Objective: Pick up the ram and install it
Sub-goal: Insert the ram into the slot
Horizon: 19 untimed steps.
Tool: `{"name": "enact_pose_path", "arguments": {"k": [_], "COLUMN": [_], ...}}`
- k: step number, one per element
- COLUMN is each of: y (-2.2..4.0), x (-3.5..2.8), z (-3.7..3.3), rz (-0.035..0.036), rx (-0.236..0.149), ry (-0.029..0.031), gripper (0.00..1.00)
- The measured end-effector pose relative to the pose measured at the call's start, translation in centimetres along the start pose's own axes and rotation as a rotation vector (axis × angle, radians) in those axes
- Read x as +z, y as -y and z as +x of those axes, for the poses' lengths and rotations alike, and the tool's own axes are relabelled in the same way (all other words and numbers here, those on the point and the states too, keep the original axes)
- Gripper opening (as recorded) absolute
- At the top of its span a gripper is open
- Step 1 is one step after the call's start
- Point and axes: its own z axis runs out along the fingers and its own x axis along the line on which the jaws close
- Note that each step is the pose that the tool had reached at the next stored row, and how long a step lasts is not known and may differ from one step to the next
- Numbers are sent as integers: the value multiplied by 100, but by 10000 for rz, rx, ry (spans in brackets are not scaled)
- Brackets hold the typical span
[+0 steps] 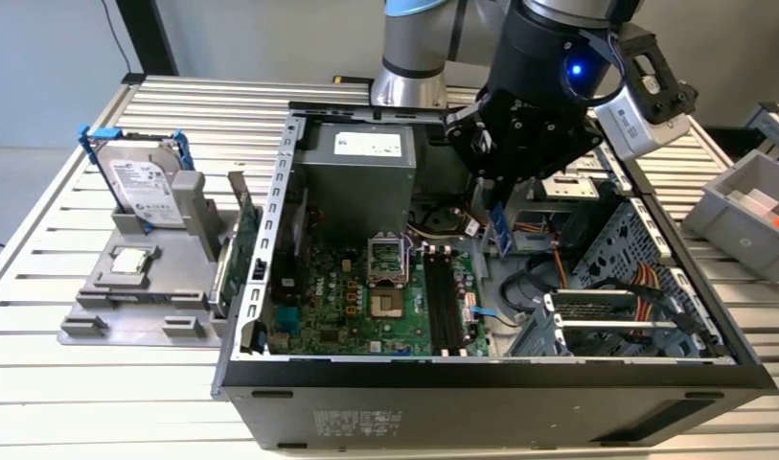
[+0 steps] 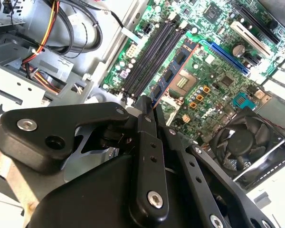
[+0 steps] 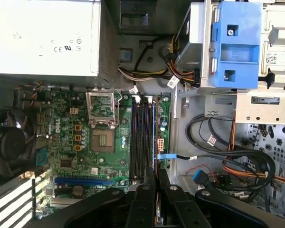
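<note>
Finding: the gripper (image 2: 149, 103) is clenching the ram (image 2: 168, 75), pressing on the stick's two flat faces. In the second wrist view the stick is running out from the fingertips, showing one face with a row of dark chips. Holding it by its faces appears to be keeping one long edge free, which suits a part that has to meet a slot edge-first.

Position: in the exterior view the arm is hanging inside the open computer case (image 1: 492, 388), with the ram raised above the motherboard (image 3: 71, 142) and apart from it. The black memory slots (image 3: 141, 137) are lying below, just beside the processor socket (image 3: 102, 121), and all are looking unoccupied. The stick is therefore not seated; I judge the work to be at the carrying stage.

Layout: the case is lying on its side on the desk (image 1: 57, 383) with its panel off, so the board is facing upward and giving access from above. The power supply (image 3: 42, 35) and the blue drive bracket (image 3: 237, 42) are flanking the far end of the board.

Outside the case, toward the exterior view's left, a grey stand (image 1: 147, 307) is holding the hard drive (image 1: 144, 187) upright and a small square chip (image 1: 131, 259) flat, probably so each can be gripped cleanly.
</note>
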Motion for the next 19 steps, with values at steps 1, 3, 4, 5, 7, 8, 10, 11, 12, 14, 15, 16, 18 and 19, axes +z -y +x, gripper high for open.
{"name": "enact_pose_path", "arguments": {"k": [1,3,4,5,7,8,10,11,12,14,15,16,18,19], "y": [0,0,0,0,0,0,0,0,0,0,0,0,0,0], "x": [5,17,24,31,44,50,62,69,71,76,80,83,89,93], "z": [0,0,0,0,-1,-1,-1,-1,-1,-1,-1,-1,-1,-1], "rz": [-3,0,0,0,1,1,1,2,1,0,0,0,1,1], "rx": [0,0,0,0,-1,0,0,0,0,-1,-1,-1,0,0], "ry": [1,0,0,0,0,0,0,0,0,1,2,2,2,2], "gripper": [0,0,0,0,0,0,0,0,0,0,0,0,0,0]}}
